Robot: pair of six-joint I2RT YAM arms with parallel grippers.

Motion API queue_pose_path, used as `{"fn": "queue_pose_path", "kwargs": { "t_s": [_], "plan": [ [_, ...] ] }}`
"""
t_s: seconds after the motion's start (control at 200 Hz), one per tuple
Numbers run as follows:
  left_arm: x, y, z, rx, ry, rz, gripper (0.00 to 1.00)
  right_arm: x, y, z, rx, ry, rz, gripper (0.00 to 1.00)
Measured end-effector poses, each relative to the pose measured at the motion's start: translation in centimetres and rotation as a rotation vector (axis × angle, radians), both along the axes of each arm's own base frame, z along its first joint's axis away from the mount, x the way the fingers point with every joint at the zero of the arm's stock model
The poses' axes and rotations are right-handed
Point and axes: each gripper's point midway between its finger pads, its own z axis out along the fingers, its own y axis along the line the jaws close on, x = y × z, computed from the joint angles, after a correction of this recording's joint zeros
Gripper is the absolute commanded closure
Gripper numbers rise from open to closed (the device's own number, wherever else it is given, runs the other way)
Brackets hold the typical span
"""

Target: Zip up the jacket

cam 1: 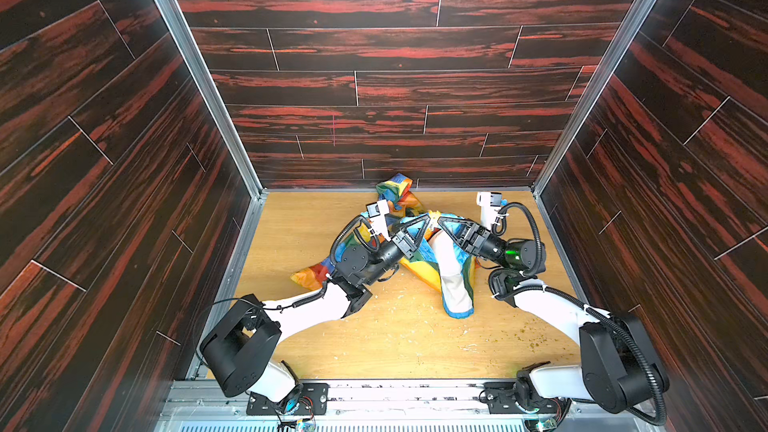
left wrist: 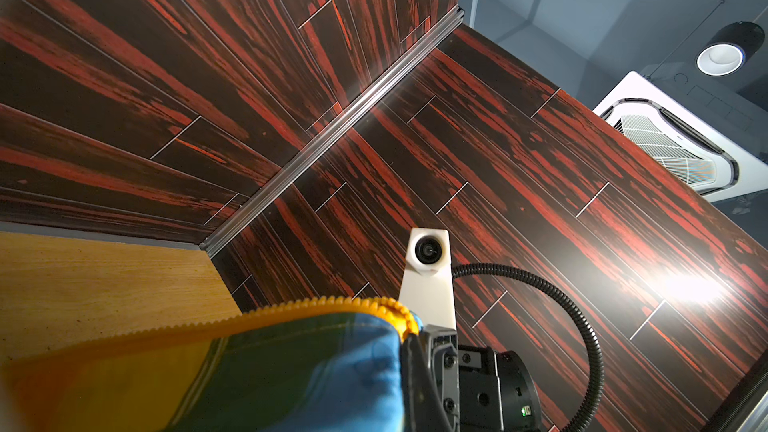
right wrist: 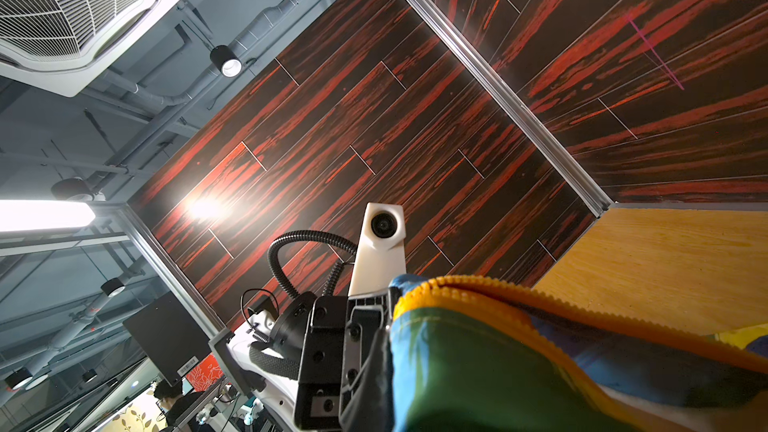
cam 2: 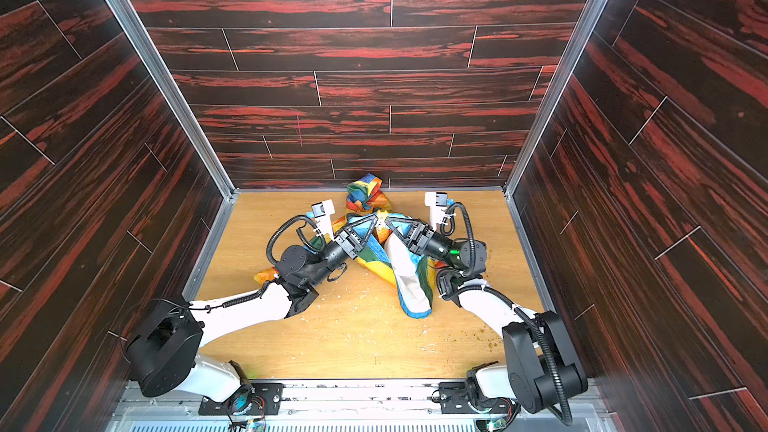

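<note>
The jacket (cam 1: 451,280) (cam 2: 405,280) lies crumpled on the wooden table toward the back, white lining up, with its striped hood (cam 1: 395,191) against the back wall. In both top views my left gripper (cam 1: 427,219) (cam 2: 375,218) and right gripper (cam 1: 440,221) (cam 2: 387,220) meet tip to tip over its upper part, each shut on a fold of the jacket's edge lifted off the table. The left wrist view shows blue-green fabric (left wrist: 291,367) edged with yellow zipper teeth (left wrist: 291,308) running to the right gripper's finger (left wrist: 413,371). The right wrist view shows the other zipper edge (right wrist: 498,286) at the left gripper's finger (right wrist: 370,367). The zipper slider is hidden.
Dark red wood-pattern walls (cam 1: 374,151) enclose the table (cam 1: 395,347) on three sides, close behind the jacket. Crumbs (cam 1: 536,340) are scattered on the front part of the table. Both arm bases (cam 1: 602,367) stand at the front edge.
</note>
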Motion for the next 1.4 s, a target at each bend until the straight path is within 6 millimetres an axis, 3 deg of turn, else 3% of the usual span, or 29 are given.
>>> {"fn": "queue_pose_path", "kwargs": {
  "t_s": [0.356, 1.047, 1.398],
  "plan": [
    [-0.1, 0.3, 0.4, -0.026, 0.031, -0.02, 1.0, 0.4, 0.3, 1.1, -0.004, -0.033, 0.01, 1.0],
    [0.1, 0.1, -0.4, -0.035, 0.121, -0.06, 1.0, 1.3, 0.2, 0.1, -0.042, -0.025, 0.032, 1.0],
    [0.2, -0.3, -2.1, -0.018, 0.169, -0.082, 1.0, 1.6, -0.2, -2.2, -0.053, 0.047, 0.017, 1.0]
  ]
}}
